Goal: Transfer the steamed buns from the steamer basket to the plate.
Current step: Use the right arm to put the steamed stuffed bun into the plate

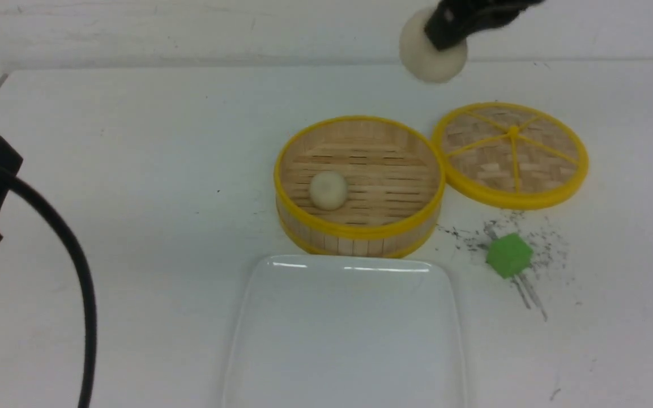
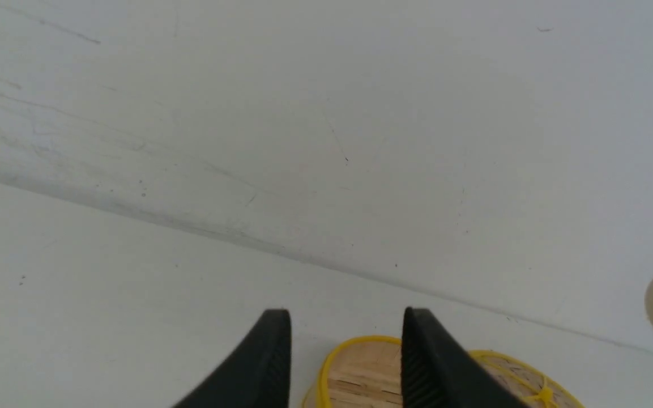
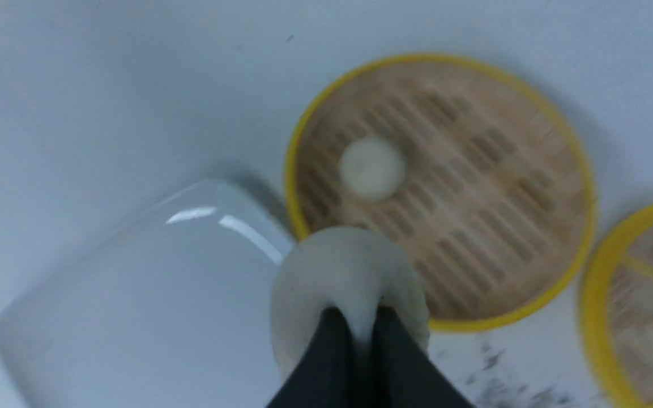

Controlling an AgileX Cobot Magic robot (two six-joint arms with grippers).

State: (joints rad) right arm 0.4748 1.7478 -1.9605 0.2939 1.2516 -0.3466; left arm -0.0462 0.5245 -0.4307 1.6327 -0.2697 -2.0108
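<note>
The steamer basket (image 1: pixel 360 226) stands mid-table with one steamed bun (image 1: pixel 328 190) on its slatted floor, left side. My right gripper (image 1: pixel 445 34) is shut on the other steamed bun (image 1: pixel 425 59) and holds it high in the air, above the basket's far right. In the right wrist view the squeezed bun (image 3: pixel 337 266) bulges round the fingertips, over the basket (image 3: pixel 530 238) and the plate (image 3: pixel 150 294). The white plate (image 1: pixel 281 340) lies just in front of the basket, bare. My left gripper (image 2: pixel 346 317) is open and empty, far left, apart from the basket (image 2: pixel 360 368).
The flat woven lid (image 1: pixel 510 154) lies right of the basket, touching its rim. A green cube (image 1: pixel 508 255) sits on dark scuff marks front right of the basket. The left arm's cable (image 1: pixel 71 266) hangs at the left edge.
</note>
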